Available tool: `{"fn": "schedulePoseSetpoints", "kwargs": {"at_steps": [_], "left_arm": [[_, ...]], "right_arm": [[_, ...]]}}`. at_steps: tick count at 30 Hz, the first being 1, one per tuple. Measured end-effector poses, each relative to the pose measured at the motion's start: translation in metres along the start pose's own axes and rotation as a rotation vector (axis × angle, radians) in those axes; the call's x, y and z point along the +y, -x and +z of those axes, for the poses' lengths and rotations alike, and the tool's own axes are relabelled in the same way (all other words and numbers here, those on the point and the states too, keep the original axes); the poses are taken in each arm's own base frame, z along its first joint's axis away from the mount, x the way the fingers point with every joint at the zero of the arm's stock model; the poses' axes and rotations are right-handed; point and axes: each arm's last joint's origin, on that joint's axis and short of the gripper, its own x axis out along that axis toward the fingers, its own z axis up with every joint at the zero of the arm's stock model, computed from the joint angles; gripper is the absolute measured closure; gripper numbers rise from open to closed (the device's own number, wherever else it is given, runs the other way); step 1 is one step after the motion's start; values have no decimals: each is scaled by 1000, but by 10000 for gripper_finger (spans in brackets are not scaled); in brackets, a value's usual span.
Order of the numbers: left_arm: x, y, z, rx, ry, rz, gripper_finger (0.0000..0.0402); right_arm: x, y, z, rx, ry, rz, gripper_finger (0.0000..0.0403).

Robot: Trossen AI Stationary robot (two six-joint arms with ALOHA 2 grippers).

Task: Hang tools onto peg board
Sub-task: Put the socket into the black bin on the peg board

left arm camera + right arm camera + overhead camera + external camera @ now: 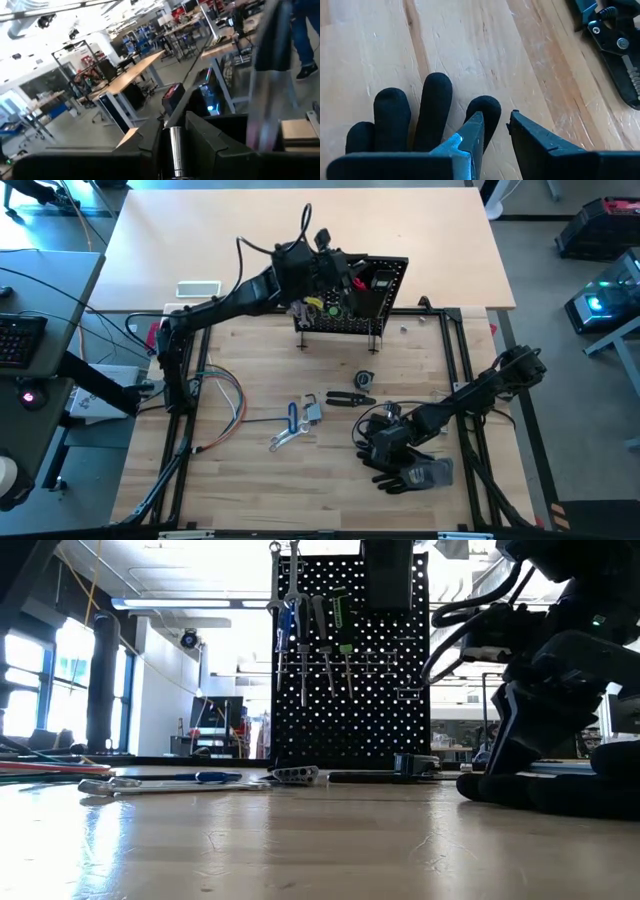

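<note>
The black peg board (352, 298) stands upright at the table's far middle, with silver wrenches (298, 610) and a green-handled driver (343, 632) hanging on it. My left gripper (174, 127) is at the board's top edge (322, 268), shut on a bar with a silver shaft (175, 150). A blue-handled tool (293, 416), a silver wrench (284, 439) and black pliers (350, 398) lie flat on the table. My right gripper (496, 125) is low over the black gloves (412, 472), with a small gap between its fingers and nothing in it. My left gripper pinches the bar's silver shaft (175, 142) between its two fingers. The fingers point level, toward the table's right side, and lie along the shaft. A dark part runs on past the fingertips. The bar is lifted clear of the table, up at the board's top.
A bundle of coloured wires (226, 402) lies at the table's left. A small round part (363, 380) sits near the pliers. A black frame rail (462, 370) runs along the right side. Bare wood lies between the tools and the near edge.
</note>
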Motion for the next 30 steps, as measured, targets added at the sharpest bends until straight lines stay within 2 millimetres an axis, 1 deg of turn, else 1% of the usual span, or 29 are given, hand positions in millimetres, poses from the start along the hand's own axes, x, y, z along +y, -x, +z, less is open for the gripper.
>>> {"fn": "schedulePoseSetpoints", "kwargs": {"at_steps": [4, 15, 20, 24, 27, 30], "left_arm": [[4, -1, -3, 1, 33, -15, 323], [2, -1, -1, -31, 53, -61, 269], [4, 5, 4, -41, 55, -60, 256], [5, 13, 11, -45, 55, -68, 255], [6, 21, 17, -43, 47, -78, 255], [7, 30, 23, -33, 43, -93, 255]], "right_arm": [[0, 0, 0, -6, -5, -8, 314], [-1, 0, 1, -28, -26, -34, 314], [-2, 3, 3, -63, -29, -62, 313], [-5, 17, 10, -151, -23, -94, 305], [-10, 37, 18, -242, -18, -117, 292], [-18, 59, 21, -280, -5, -122, 278]]}}
